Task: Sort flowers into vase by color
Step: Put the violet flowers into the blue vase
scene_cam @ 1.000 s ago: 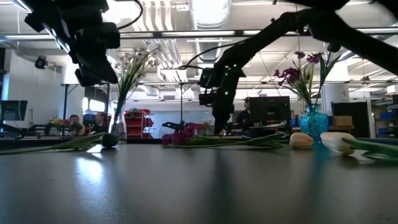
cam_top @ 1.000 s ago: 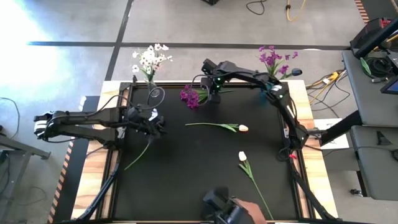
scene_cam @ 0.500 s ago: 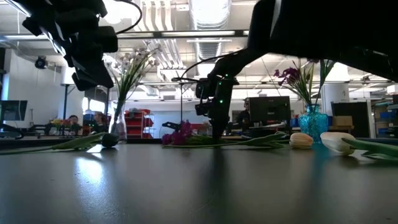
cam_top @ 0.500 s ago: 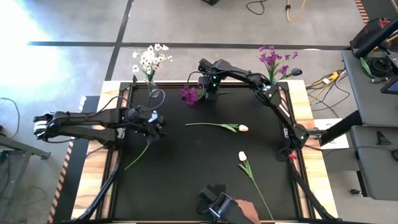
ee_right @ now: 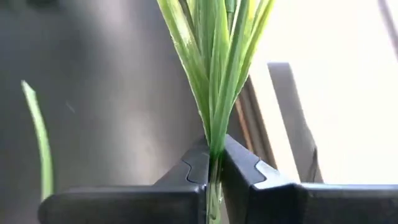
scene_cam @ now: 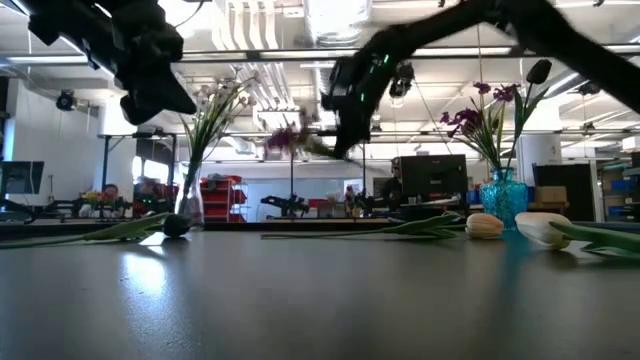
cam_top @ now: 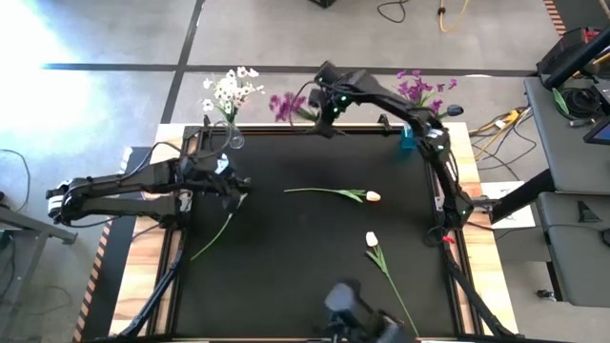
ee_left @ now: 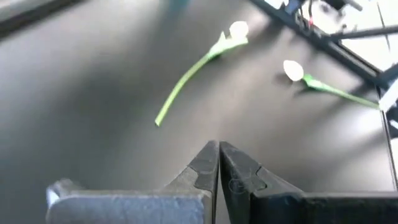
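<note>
My right gripper is up over the table's far edge, shut on a magenta-purple flower spray whose blossoms stick out to its left. My left gripper hovers shut and empty over the table's left part. Just nearer than it, a green stem lies flat on the mat. Two cream tulips also lie flat on the mat. A clear vase holds white flowers. A blue vase holds magenta flowers. My right gripper pinches the magenta spray's green stem among its long leaves between the two fingers. The fingers slant down from above and lie across the stem. The flower is lifted clear of the table, roughly level, its blossoms toward the table's left.
Black metal frame rails run along the mat's edges. A dark blurred object sits at the near edge. A dark bud rests on the mat at the left of the low view. One cream tulip lies across the mat's middle.
My right gripper has shut on the magenta spray's stem and risen quickly toward the far edge. The whole flower has come off the mat and now hangs in the air. A person's hand at the near edge has gone from view.
</note>
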Controlling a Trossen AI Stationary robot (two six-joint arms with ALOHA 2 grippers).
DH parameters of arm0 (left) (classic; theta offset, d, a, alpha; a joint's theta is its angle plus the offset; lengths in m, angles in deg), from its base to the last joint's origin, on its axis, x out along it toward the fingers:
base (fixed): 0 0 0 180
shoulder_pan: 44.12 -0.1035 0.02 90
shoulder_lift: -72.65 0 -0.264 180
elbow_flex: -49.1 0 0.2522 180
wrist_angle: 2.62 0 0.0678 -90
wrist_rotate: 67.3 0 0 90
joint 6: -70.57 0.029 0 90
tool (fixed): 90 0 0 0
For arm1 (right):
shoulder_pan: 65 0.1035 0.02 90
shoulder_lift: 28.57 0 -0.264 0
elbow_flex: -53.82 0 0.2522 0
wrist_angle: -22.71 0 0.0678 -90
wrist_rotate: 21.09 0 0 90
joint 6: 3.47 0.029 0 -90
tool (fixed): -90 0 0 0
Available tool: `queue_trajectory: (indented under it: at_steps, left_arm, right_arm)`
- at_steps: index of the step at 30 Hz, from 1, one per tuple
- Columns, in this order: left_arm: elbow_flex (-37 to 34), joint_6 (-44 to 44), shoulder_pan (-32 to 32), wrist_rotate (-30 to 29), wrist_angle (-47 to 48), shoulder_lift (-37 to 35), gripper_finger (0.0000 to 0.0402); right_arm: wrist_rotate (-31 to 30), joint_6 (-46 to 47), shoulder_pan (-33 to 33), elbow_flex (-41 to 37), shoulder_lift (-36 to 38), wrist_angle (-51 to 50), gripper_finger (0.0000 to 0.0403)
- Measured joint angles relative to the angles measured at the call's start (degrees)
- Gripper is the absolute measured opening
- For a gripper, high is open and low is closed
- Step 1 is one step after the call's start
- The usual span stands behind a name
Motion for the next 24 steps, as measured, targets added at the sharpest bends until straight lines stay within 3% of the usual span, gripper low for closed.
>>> queue_trajectory:
  at_steps: [4,8,16,20,24]
  left_arm:
    - [0.76,1.24,-1.68,-0.2,-0.26,-1.32,0.0]
    - [2.29,1.26,-3.4,-0.46,-0.22,-1.93,0.0]
    - [6.63,3.88,-6.72,-0.57,-0.39,-1.4,0.0]
    - [8.27,5.19,-8.25,-0.56,-0.3,-0.86,0.0]
    - [9.63,7.29,-9.22,-0.57,-0.23,-0.24,0.0]
  right_arm:
    - [-1.29,3.81,-0.18,-7.35,11.32,8.67,0.0014]
    - [-8.61,6.61,-0.2,-20.22,24.0,19.16,0.0013]
    - [-32.9,11.92,2.62,-46.73,47.62,38.66,0.0013]
    - [-46.19,14.53,4.37,-56.68,54.68,44.78,0.0013]
    - [-55.42,14.72,4.23,-63.93,58.23,48.18,0.0013]
